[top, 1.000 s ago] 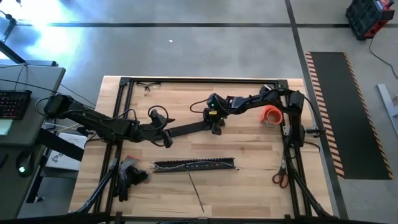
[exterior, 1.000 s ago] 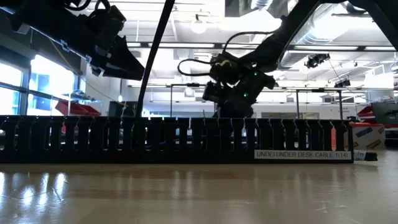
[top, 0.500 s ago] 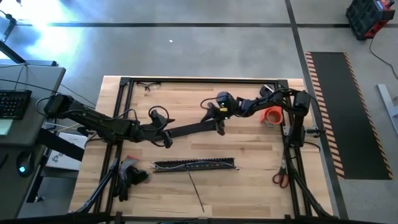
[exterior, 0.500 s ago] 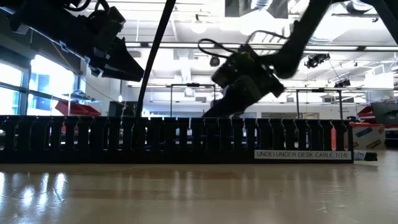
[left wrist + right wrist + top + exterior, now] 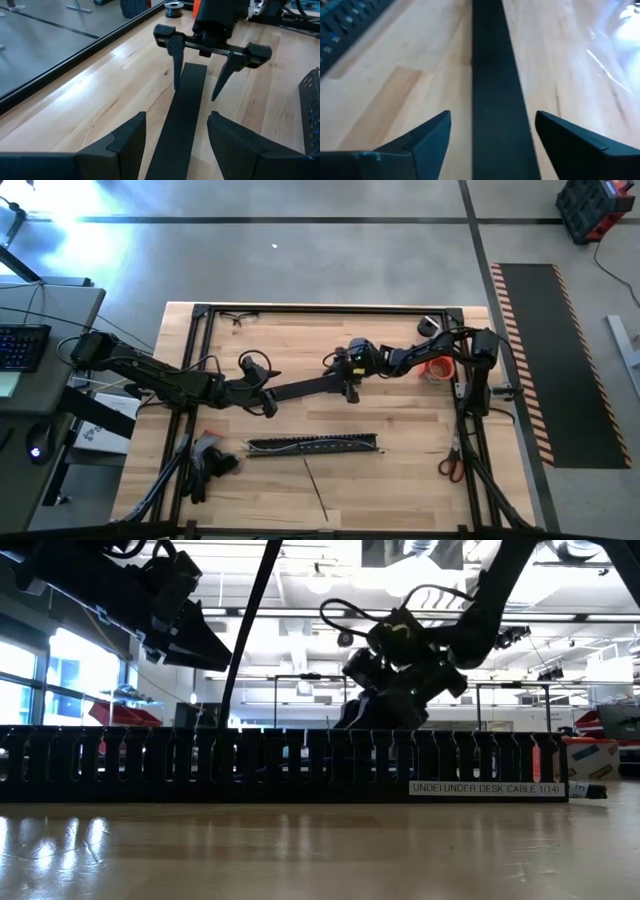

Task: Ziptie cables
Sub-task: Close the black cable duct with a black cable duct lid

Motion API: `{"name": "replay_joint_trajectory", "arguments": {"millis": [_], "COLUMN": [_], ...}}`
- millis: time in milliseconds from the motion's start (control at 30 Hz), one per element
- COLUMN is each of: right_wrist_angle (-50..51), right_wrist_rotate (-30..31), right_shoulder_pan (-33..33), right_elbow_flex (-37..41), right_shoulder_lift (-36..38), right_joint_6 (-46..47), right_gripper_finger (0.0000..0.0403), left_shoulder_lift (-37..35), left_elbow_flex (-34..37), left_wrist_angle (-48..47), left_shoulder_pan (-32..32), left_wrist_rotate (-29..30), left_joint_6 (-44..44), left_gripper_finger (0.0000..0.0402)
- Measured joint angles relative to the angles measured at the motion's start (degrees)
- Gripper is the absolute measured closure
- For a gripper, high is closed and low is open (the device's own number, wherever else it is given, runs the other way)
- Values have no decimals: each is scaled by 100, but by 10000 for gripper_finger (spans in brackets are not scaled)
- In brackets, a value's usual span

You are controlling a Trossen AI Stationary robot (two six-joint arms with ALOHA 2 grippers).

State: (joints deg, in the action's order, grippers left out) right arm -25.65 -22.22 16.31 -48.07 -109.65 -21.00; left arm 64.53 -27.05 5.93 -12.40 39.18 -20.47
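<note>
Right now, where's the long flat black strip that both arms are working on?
In the high view, the flat black strip runs across mid-table, with one end below the open left hand, while the open right hand straddles its other end, behind the slotted cable tray.

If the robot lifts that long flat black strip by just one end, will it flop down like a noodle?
Probably not. The black strip runs dead straight between the left gripper and the open right gripper, so it looks stiff. It is thin and flat, so likely light, and it may sag slightly. Its smooth face could slip between the fingers.
</note>
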Motion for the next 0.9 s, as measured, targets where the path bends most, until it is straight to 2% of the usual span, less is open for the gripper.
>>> {"name": "replay_joint_trajectory", "arguments": {"millis": [167, 300, 500, 900], "right_wrist_angle": [26, 120, 165, 157], "right_wrist_rotate": [472, 458, 211, 192], "right_shoulder_pan": [-23, -2, 135, 95], "right_elbow_flex": [-4, -16, -28, 118], "right_shoulder_lift": [2, -155, -430, -701], "right_joint_6": [-78, -157, 72, 123], "right_gripper_finger": [75, 53, 56, 78], "left_shoulder_lift": [0, 0, 0, 0], "left_elbow_flex": [0, 0, 0, 0], "left_wrist_angle": [4, 13, 37, 33], "left_shoulder_pan": [0, 0, 0, 0], "left_wrist_rotate": [9, 13, 39, 44], "left_joint_6": [0, 2, -26, -45], "left_gripper_finger": [213, 213, 213, 213]}}
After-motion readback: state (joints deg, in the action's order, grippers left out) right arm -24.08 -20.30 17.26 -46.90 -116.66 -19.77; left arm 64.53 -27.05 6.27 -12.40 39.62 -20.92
